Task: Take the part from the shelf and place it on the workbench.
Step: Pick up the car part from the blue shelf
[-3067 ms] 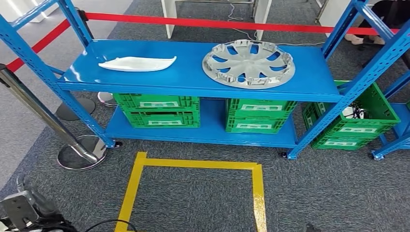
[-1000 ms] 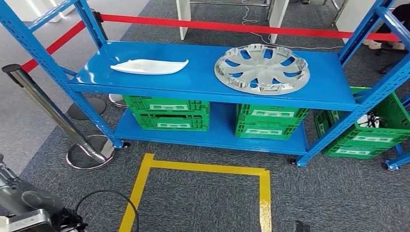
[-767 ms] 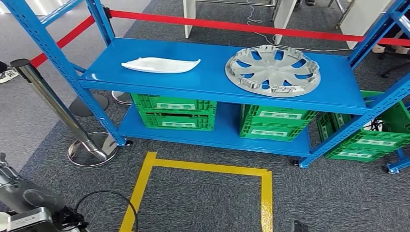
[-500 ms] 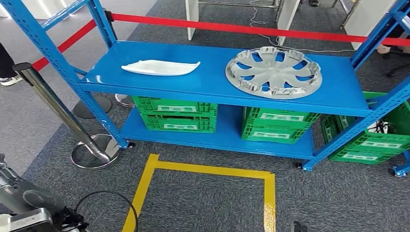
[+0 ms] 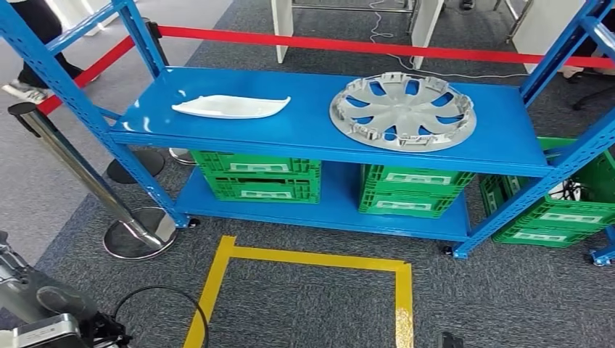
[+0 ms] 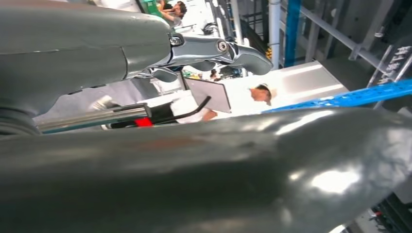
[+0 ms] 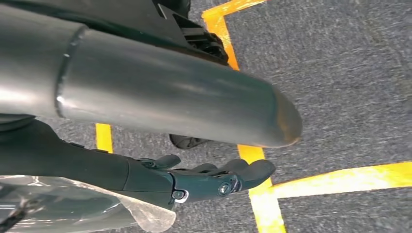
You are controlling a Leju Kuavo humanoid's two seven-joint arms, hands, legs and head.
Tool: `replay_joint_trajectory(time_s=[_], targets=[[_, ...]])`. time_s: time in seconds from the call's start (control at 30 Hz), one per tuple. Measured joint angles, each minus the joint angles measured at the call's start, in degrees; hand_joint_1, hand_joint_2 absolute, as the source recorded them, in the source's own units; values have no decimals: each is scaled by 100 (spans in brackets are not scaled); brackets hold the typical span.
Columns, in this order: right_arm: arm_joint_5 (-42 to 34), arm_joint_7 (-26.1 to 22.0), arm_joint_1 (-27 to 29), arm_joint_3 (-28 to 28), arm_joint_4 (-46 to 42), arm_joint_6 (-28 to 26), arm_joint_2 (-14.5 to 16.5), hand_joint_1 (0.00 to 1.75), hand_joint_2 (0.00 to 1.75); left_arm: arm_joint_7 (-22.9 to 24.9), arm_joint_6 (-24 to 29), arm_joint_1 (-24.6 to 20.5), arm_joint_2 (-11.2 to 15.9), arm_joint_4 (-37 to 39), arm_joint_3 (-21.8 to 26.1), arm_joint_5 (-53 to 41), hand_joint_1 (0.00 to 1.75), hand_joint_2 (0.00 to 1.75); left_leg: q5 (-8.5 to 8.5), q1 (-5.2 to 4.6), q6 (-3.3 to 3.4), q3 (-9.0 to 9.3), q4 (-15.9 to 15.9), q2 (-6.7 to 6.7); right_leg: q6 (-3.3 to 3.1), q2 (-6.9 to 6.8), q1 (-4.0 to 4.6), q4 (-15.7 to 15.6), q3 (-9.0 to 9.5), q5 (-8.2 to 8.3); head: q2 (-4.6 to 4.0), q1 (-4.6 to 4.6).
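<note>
A long white curved part (image 5: 230, 107) lies on the left of the blue shelf's top board (image 5: 304, 134). A round silver wheel cover (image 5: 403, 111) lies flat on the right of the same board. My left arm (image 5: 36, 312) hangs at the lower left, well short of the shelf. In the left wrist view my left hand (image 6: 194, 165) has its fingers (image 6: 214, 48) stretched out, apart from the thumb, with nothing between them. In the right wrist view my right hand (image 7: 145, 174) hangs over the carpet, its fingers (image 7: 218, 180) out straight and holding nothing.
Green crates (image 5: 255, 174) (image 5: 415, 190) sit on the lower shelf board, and another (image 5: 566, 210) stands to the right. A chrome stanchion (image 5: 138, 232) with a red belt (image 5: 348, 45) stands on the left. Yellow tape (image 5: 312, 259) marks a square on the carpet. A person's legs (image 5: 40, 25) are at the far left.
The whole picture has shifted a little as the camera moved. The parts lie as before on the shelf. A person's legs have come into view at the far left.
</note>
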Motion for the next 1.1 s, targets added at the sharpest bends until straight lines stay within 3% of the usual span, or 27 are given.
replay_joint_trajectory(time_s=[0.1, 0.17, 0.27, 0.3, 0.37, 0.47, 0.53, 0.63, 0.7, 0.73, 0.8, 0.87, 0.9, 1.0, 1.03, 1.1], targets=[[2, 9, -10, 1, 0, 4, 1, 0, 0, 0, -1, 4, 0, -3, 1, 1, 0, 0, -32, -9, 80, 27, -122, -8, 103, -15, -7, -21, -10, -23, 0, 10], [5, 11, -23, 2, 0, 6, 0, 0, 0, -1, -1, -1, -3, -9, -1, -1, 0, 0, -24, 9, 145, 63, -175, -3, 153, -13, -16, 175, -108, -156, 0, 26], [8, 13, -29, 2, 0, 8, -1, 0, 0, -1, -2, -4, -6, -12, -2, -5, 0, 0, -47, 3, 210, 93, -192, 7, 176, -5, -14, 1217, -673, -582, 0, 56], [8, 15, -22, 2, 1, 8, -1, 0, 0, -1, -2, -1, -6, -12, -1, -6, 0, 0, -58, -4, 222, 101, -191, 6, 180, -5, -14, 1505, -856, -635, 0, 58], [8, 19, -8, 2, 2, 8, -1, 0, 0, -1, -2, 0, -6, -12, 0, -6, 0, 0, -82, -12, 233, 128, -189, -4, 179, -5, -14, 1615, -991, -510, 0, 58], [8, 25, -10, 2, 2, 8, -1, 0, 0, -1, -2, 0, -7, -12, -1, -10, 0, 0, -142, -15, 206, 206, -184, -17, 144, -5, -12, 743, -641, 46, 0, 60], [9, 32, -22, 3, 3, 9, -1, 0, 0, -1, -2, -1, -7, -12, -2, -15, 0, 0, -188, -35, 153, 235, -164, -20, 108, -2, 1, 177, -364, 230, 0, 56], [11, 38, -25, 3, 6, 11, 0, 0, 0, -1, -2, -2, -7, -15, -2, -16, 0, 0, -213, -41, 75, 245, -169, -15, 43, 5, 15, 57, -283, 198, 0, 45], [15, 37, -21, 1, 7, 9, 1, 0, 0, -1, -1, -7, -6, -23, -3, -16, 0, 0, -324, -28, 11, 209, -18, -11, -22, 1, -5, 28, -239, 189, 0, 32], [16, 37, -23, 0, 7, 8, 1, 0, 0, -1, -1, -8, -4, -27, -3, -15, 0, 0, -448, -19, -22, 115, 210, -9, -54, -3, -19, 15, -210, 180, 0, 21], [18, 37, -27, 0, 7, 14, 1, 0, 0, -1, -1, -3, -1, -28, -2, -14, 0, 0, -759, 0, -69, -247, 951, -6, -95, -10, -22, 13, -171, 147, 0, 3], [20, 38, -25, 0, 7, 18, 1, 0, 0, -1, -1, 7, 3, -27, -2, -10, 0, 0, -835, 14, -89, -536, 1431, -6, -103, -10, -21, 13, -127, 110, 0, 3], [20, 39, -22, 0, 7, 18, 1, 0, 0, -1, -1, 8, 4, -27, -2, -8, 0, 0, -720, 18, -87, -554, 1395, -5, -100, -7, -21, 14, -98, 91, 0, 0], [21, 41, -20, 0, 9, 20, 1, 0, 0, 0, -1, 5, 5, -28, -2, -8, 0, 0, -104, 13, -32, -163, 393, -1, -62, 7, -13, 12, -4, 17, 0, 1], [21, 42, -25, 0, 10, 22, 1, 0, 0, 0, -1, 2, 4, -30, -3, -10, 0, 0, -13, 2, -4, -40, 104, 0, -34, 9, -6, 13, 11, -6, 0, 1], [22, 44, -34, 1, 11, 24, 2, 0, 0, 1, -1, 3, 4, -32, -3, -10, 0, 0, -45, -25, 44, 25, -68, -7, 36, 3, 3, -2, 9, -25, 0, 11]])
